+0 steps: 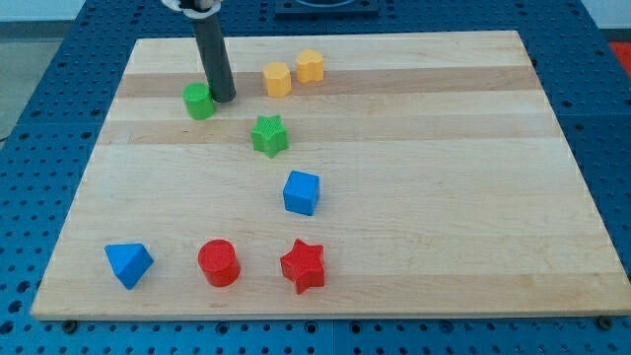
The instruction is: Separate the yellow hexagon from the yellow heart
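Note:
The yellow hexagon (277,79) and the yellow heart (310,65) sit close together near the view's top, the heart up and to the right of the hexagon, with a narrow gap between them. My tip (223,98) rests on the board to the left of the hexagon, right beside a green block (199,101) that looks round. The rod rises from the tip toward the view's top edge.
A green star (269,135) lies below the hexagon. A blue cube (302,192) sits mid-board. Along the view's bottom are a blue triangle-like block (129,263), a red cylinder (219,262) and a red star (303,265). The wooden board (473,197) lies on a blue perforated table.

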`<state>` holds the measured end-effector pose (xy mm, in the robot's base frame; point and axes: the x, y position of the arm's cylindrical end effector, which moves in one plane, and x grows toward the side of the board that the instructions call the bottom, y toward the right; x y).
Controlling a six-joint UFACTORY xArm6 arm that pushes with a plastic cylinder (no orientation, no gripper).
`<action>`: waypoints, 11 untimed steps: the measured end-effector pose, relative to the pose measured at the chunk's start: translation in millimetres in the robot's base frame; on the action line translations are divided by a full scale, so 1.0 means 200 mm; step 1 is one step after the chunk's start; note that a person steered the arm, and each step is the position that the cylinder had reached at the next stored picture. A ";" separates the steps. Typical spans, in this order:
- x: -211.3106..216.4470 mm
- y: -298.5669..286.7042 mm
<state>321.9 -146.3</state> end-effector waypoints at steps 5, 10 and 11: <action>-0.61 0.49; 0.09 0.18; 0.09 0.52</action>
